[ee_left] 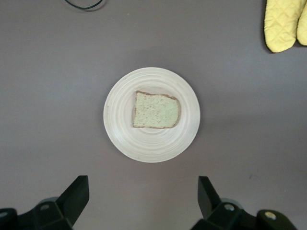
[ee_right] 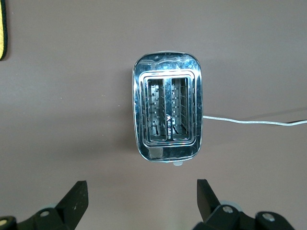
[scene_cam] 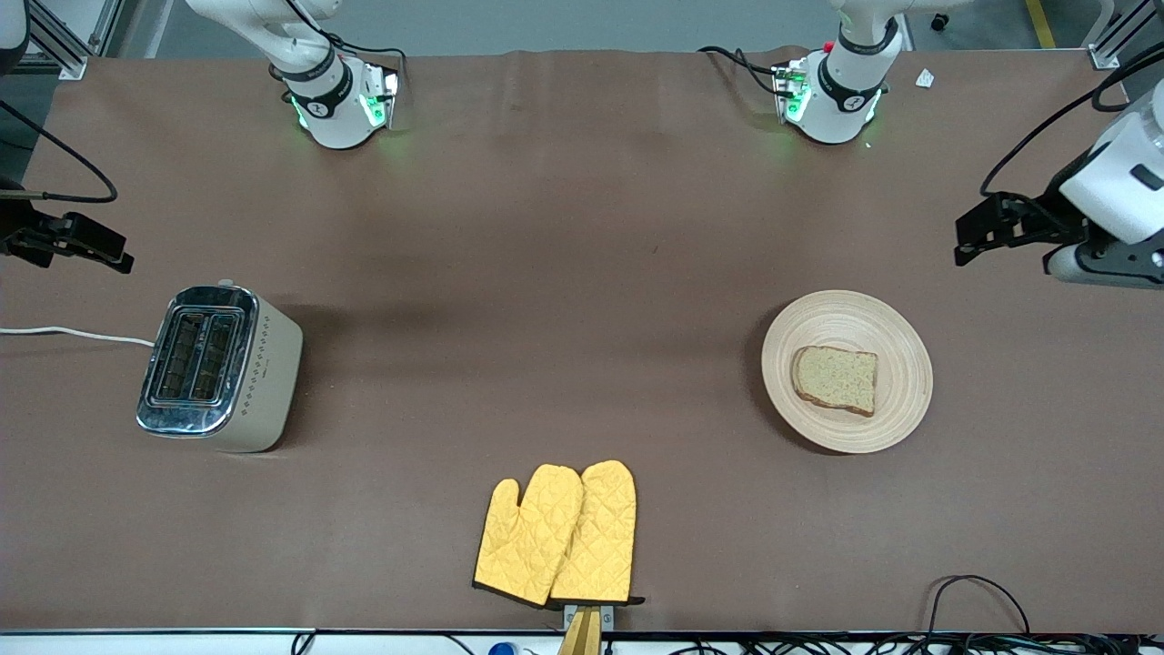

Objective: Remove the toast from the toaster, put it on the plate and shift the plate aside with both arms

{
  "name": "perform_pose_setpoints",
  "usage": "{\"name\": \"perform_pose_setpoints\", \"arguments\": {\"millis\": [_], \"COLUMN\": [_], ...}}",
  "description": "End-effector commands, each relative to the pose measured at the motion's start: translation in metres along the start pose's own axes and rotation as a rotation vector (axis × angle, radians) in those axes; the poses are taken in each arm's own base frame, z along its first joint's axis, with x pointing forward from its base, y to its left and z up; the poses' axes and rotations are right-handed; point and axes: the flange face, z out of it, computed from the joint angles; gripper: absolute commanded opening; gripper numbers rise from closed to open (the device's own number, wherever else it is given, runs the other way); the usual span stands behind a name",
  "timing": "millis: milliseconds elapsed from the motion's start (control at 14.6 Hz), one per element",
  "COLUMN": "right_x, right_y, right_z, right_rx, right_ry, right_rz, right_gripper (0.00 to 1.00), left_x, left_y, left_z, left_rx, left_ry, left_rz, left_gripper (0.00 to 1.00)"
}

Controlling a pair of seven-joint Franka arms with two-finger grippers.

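Note:
A slice of pale toast [scene_cam: 836, 379] lies flat on the round wooden plate [scene_cam: 896, 341] toward the left arm's end of the table. The left wrist view shows the toast [ee_left: 156, 110] on the plate [ee_left: 120, 129] too. My left gripper [scene_cam: 987, 232] hangs open and empty in the air over the table edge beside the plate; its fingers [ee_left: 76, 194] stand wide apart. My right gripper [scene_cam: 73, 241] hangs open and empty over the table beside the toaster; its fingers [ee_right: 76, 196] stand wide apart too.
A chrome two-slot toaster [scene_cam: 218, 367] with empty slots [ee_right: 168, 109] stands toward the right arm's end, its white cord [scene_cam: 73, 335] running off the table. Two yellow quilted oven mitts [scene_cam: 559, 535] lie at the table edge nearest the camera.

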Motion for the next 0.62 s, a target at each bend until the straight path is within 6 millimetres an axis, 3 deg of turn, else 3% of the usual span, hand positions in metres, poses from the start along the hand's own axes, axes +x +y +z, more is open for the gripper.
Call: {"name": "perform_pose_setpoints", "arguments": {"millis": [0, 275, 549], "right_x": [-0.001, -0.001, -0.001], "right_y": [0.001, 0.001, 0.001], "right_z": [-0.003, -0.002, -0.002], "right_rx": [0.001, 0.001, 0.001], "right_ry": [-0.003, -0.006, -0.006], "right_rz": [0.012, 0.012, 0.012], "right_gripper": [1.00, 1.00, 1.00], "left_x": [-0.031, -0.043, -0.027], "left_y": [-0.014, -0.010, -0.009], "left_z": [0.009, 0.014, 0.010], "left_rx": [-0.018, -0.002, 0.027], "left_ry": [0.029, 0.057, 0.064], "left_rz": [0.010, 0.002, 0.013], "left_gripper": [1.00, 1.00, 1.00]}}
